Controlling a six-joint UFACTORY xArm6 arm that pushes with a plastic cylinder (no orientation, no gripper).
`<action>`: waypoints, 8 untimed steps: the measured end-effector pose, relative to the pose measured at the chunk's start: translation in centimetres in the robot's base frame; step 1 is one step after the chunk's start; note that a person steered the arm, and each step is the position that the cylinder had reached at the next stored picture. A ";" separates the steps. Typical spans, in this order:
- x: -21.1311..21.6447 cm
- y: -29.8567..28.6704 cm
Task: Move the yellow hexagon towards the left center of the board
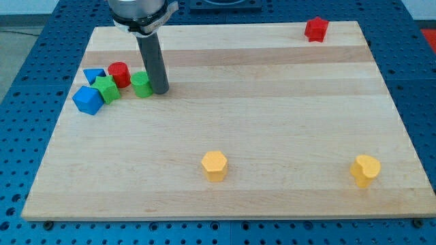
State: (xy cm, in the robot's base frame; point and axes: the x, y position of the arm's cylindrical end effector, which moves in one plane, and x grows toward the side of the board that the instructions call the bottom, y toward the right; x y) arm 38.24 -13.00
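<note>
Camera view, one frame only. I carry no fingers, just a dark rod, so nothing spreads or pinches. My tip point(160, 90) rests on the tabletop point(272, 122) at the view's upper left, just beside the green cylinder point(141, 85), on its right. Left of that cluster a red cylinder point(119, 73), green star point(106, 88), blue triangle point(94, 75) and blue cube point(88, 99). The yellow hexagon point(214, 165) sits bottom centre, well apart from my tip. A yellow heart point(365, 170) lies bottom right; a red star point(316, 28) top right.

Pale, perhaps matt wooden board point(272, 129)
</note>
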 end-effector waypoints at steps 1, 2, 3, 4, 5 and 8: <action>-0.1 -0.8; -0.1 -1.4; 0.9 6.5; 5.9 13.6; 11.9 18.4; 18.7 10.4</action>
State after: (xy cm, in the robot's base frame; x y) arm 56.97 -2.62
